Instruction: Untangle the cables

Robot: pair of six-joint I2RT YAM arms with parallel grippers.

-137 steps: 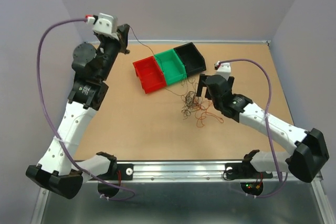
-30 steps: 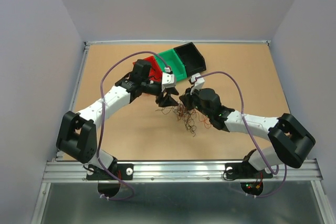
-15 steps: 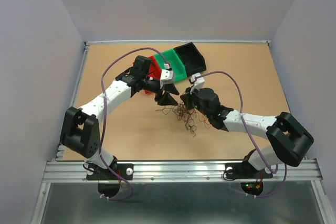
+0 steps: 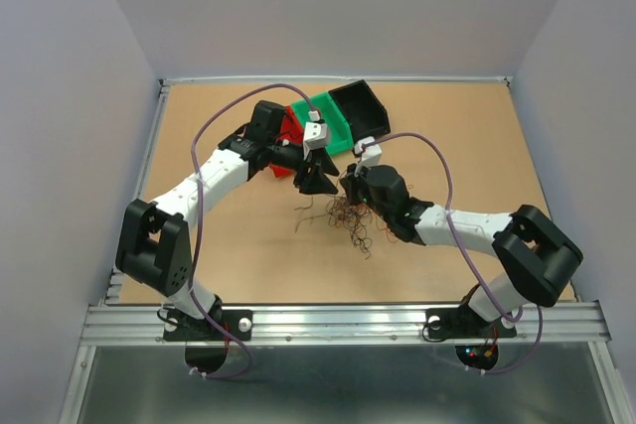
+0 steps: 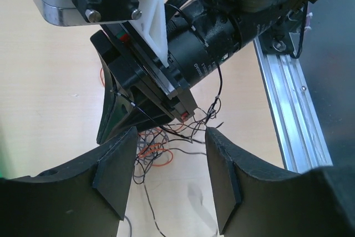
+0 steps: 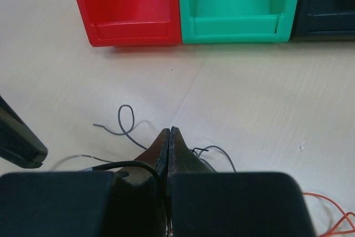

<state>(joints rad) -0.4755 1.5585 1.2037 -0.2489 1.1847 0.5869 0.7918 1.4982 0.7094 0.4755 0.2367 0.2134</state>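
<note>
Task's thing: a tangle of thin curly red, orange and black wires (image 4: 348, 220), bunched near the middle of the tan board surface (image 4: 219, 245), on the near side of the spot where the two arms meet. From above I cannot tell whether it rests on the surface or hangs partly lifted.

Right tool (image 6: 168, 137): its fingers are pressed flat together with no gap. In the left wrist view, fine black strands fan out from its tips, so it appears to pinch a few strands of the tangle.

Left tool (image 5: 171, 137): its fingers stand moderately apart and grip nothing. Only loose strands cross the gap.

Key relation: the left tool faces the right tool almost tip to tip. The wires lie straight ahead of the left tool, between and just beyond its fingertips, directly under the right tool's tips.

Long axis: the strands trail from the pinch point down and toward the near edge. One loose end strays off to the left.

Nearer arm: both are right at the tangle, but only the left tool is free.

Next move, as a judgement: the left tool should close on a single strand just beside the pinch and draw it toward its own side.

Risk: the wires are hair-thin, so several could be caught at once.

Beyond: a red open-fronted plastic bin (image 6: 127, 9), a green open-fronted plastic bin (image 6: 238, 4) and a black open-fronted plastic bin (image 6: 333, 4) stand in a row, apart from the tangle.
</note>
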